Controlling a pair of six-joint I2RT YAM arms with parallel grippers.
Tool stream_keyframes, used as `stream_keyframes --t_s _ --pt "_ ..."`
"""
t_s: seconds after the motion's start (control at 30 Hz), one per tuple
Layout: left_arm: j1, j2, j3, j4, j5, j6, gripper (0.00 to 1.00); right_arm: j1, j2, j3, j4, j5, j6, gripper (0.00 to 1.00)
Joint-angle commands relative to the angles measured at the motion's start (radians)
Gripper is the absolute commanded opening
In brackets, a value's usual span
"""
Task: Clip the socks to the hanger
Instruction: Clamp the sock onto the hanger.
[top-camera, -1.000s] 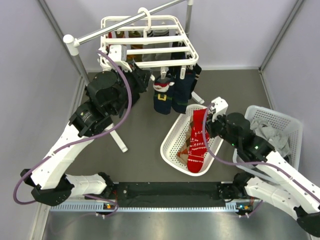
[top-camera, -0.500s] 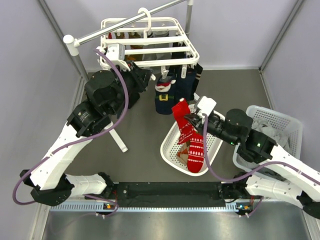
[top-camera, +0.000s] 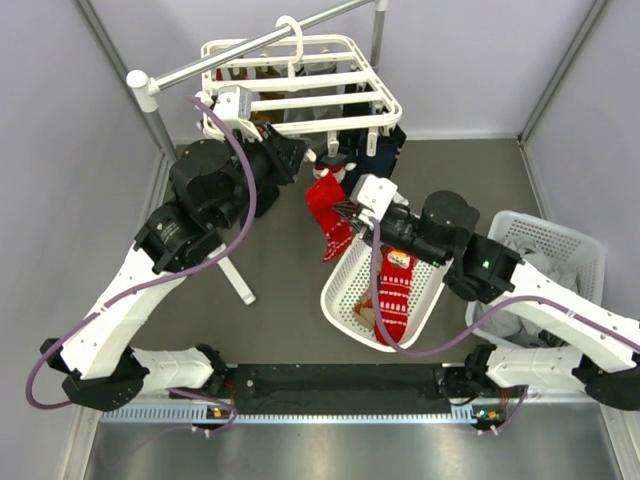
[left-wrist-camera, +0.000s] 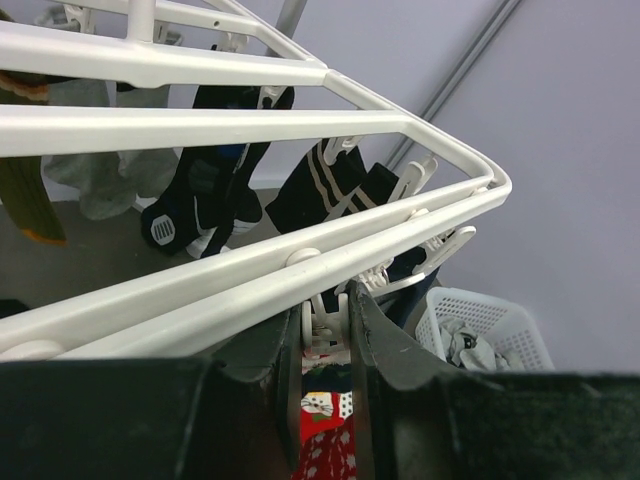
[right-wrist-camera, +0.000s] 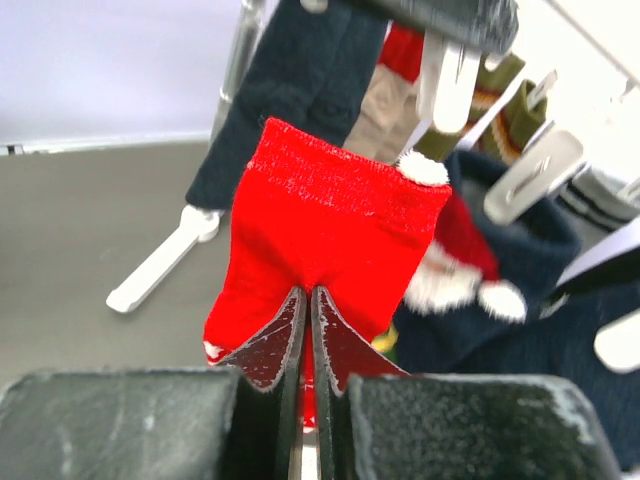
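The white hanger (top-camera: 300, 90) hangs from a rail at the back, with several socks clipped under it, navy ones (top-camera: 375, 160) among them. My left gripper (top-camera: 295, 155) is under its front bar, jaws shut on a white clip (left-wrist-camera: 328, 322). My right gripper (top-camera: 350, 212) is shut on the cuff of a red sock (top-camera: 325, 208) and holds it up just below that front edge. In the right wrist view the red sock (right-wrist-camera: 335, 215) stands above my fingertips (right-wrist-camera: 310, 296), with clips (right-wrist-camera: 445, 75) close above. Another red snowflake sock (top-camera: 392, 295) lies in the basket.
A white laundry basket (top-camera: 345, 290) sits tilted at centre under my right arm. A second white basket (top-camera: 565, 240) with grey clothes stands at the right. The grey rail (top-camera: 250, 45) and its stand leg (top-camera: 235, 275) are on the left.
My right arm has lifted the red sock out of the centre basket and carried it up and left to the hanger's front edge. My left arm has barely moved.
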Motion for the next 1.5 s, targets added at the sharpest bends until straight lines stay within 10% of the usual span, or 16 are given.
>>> stream_keyframes --t_s 0.0,1.47 --pt "-0.004 -0.002 0.034 0.003 0.045 -0.013 0.00 0.013 0.036 0.081 0.076 -0.046 -0.049 0.00" --pt "-0.004 -0.016 0.034 -0.019 0.090 -0.017 0.00 -0.102 0.132 0.126 0.248 -0.019 -0.034 0.00"
